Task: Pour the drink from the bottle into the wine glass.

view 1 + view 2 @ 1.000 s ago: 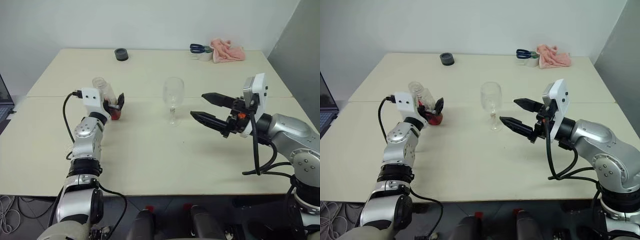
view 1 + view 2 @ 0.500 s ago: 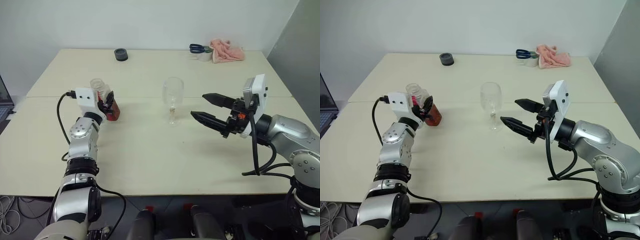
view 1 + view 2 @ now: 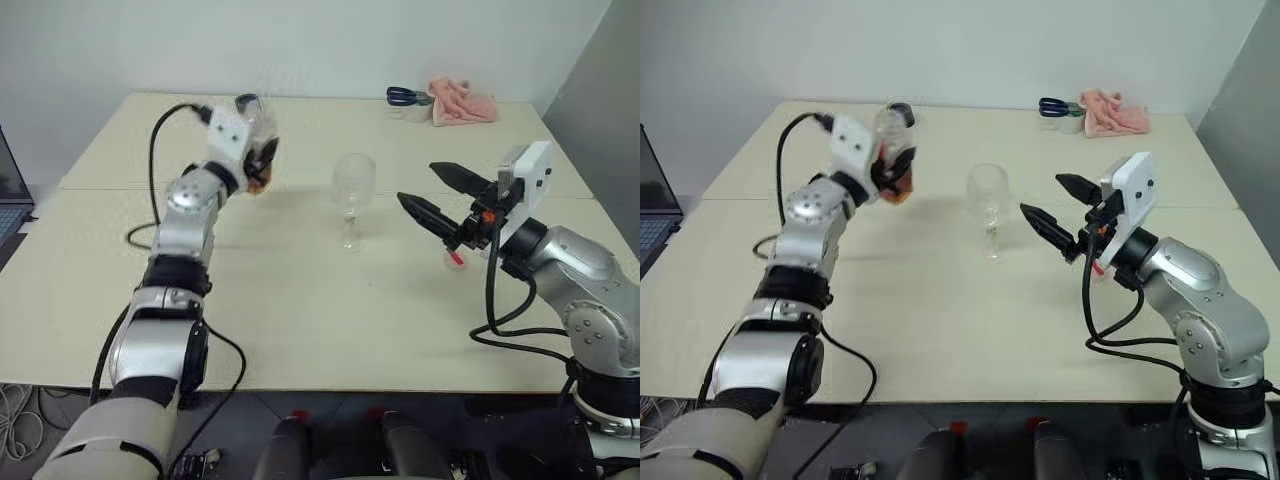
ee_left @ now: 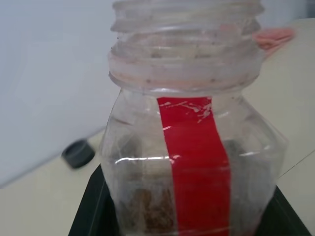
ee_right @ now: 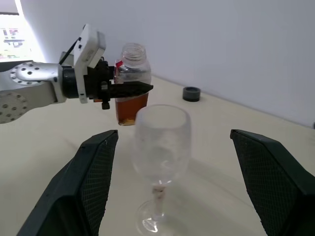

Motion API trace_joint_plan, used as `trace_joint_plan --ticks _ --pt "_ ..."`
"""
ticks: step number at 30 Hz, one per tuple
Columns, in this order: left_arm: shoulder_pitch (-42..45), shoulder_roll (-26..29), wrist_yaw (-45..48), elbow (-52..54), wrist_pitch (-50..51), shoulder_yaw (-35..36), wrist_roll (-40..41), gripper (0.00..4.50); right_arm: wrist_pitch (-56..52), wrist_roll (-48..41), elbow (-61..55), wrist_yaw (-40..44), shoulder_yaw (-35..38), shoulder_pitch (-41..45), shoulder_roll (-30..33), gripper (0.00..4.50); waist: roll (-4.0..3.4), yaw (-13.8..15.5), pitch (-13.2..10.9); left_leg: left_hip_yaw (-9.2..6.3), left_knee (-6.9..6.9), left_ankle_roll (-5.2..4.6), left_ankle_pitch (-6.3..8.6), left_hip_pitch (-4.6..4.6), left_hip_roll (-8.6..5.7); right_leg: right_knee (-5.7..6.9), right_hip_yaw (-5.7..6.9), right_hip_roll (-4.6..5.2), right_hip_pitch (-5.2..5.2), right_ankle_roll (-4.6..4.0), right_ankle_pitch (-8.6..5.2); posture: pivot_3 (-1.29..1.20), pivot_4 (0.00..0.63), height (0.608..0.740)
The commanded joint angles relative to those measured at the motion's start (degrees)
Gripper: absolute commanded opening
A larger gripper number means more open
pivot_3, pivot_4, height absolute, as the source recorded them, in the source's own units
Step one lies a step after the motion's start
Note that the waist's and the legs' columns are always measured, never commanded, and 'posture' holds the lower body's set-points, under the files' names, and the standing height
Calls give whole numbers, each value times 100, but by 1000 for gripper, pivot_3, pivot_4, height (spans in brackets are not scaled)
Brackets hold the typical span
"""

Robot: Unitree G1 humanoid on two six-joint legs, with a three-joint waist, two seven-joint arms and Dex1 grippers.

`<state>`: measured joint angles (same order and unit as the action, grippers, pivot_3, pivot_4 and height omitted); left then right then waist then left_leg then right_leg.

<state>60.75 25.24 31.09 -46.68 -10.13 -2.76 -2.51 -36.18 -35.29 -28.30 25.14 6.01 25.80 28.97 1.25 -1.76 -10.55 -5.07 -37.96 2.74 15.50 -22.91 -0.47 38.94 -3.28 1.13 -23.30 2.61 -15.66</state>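
The bottle point(image 3: 255, 140) is uncapped and hangs upright above the table's left half. My left gripper point(image 3: 262, 166) is shut on its lower body, and its black fingers point(image 4: 93, 211) flank the red label strip. The amber drink point(image 5: 132, 105) fills the bottle's lower part. The wine glass point(image 3: 352, 190) is empty and stands upright at the table's middle, to the right of the bottle. My right gripper point(image 3: 416, 182) is open just right of the glass. It points at the bowl without touching it, and its fingers point(image 5: 93, 182) are still short of the glass.
A dark tape roll point(image 5: 191, 93) lies at the far edge behind the bottle. A pink cloth point(image 3: 462, 100) and blue-handled scissors point(image 3: 405, 96) are at the far right corner. A laptop edge point(image 3: 8, 185) shows at far left.
My left gripper closed on the bottle, then lifted it off the table and carried it right, toward the glass. My right gripper edged a little away from the glass.
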Motion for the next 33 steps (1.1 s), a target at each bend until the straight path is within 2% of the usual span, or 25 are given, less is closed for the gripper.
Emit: trace_joint_plan --ticks 1,8,16,33 --pt "402 71 352 -148 -570 -329 -335 1706 261 193 -123 -114 6 -26 -105 3900 -1 -31 0 4 0 0 0 0 2 2 -4 -2 -4 0 0 0 150 740" --pt "854 285 534 -659 -1501 -771 -928 1706 247 286 -234 -190 4 -126 -213 3900 -1 -69 -1 10 0 -2 -1 1 5 7 -14 -7 -10 0 0 0 150 740" --pt "1402 530 163 -1276 -2406 -1245 -1779 1706 210 284 -273 -226 -74 -100 -345 3900 -1 -37 -1 10 -1 -3 -1 -1 2 6 -14 -6 -10 1 0 0 150 740" --pt "1947 242 -70 -2041 -2962 -1553 -2268 1706 245 299 -296 -296 -85 -141 -427 3900 0 -36 -1 10 -1 -4 -1 -1 2 8 -14 -7 -10 1 0 0 150 740"
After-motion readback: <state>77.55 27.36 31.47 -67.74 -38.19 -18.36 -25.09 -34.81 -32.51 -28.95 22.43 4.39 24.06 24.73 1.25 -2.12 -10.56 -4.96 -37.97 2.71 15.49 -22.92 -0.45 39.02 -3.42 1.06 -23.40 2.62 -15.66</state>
